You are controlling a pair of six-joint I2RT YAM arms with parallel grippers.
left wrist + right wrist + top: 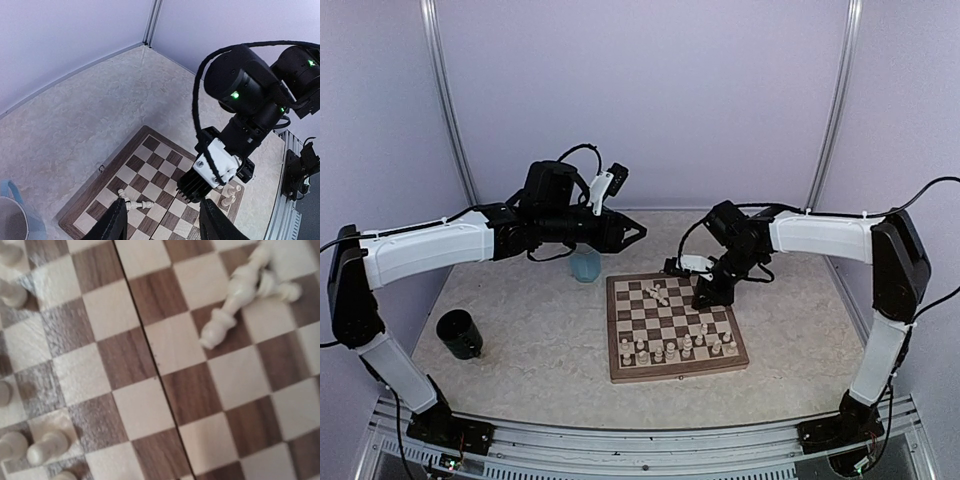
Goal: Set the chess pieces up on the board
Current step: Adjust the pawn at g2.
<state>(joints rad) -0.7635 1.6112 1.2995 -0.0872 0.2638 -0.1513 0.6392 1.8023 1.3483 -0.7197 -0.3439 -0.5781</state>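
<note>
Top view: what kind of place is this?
Probably a robot lab booth: plain walls box in one table, and the left arm and right arm are bolted to a metal rail.

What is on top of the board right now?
Standing chess pieces crowd the near rows of the board; a few toppled pieces lie toward the far side. The right tool hangs over far-right squares, so the top camera cannot show what sits under it.
</note>
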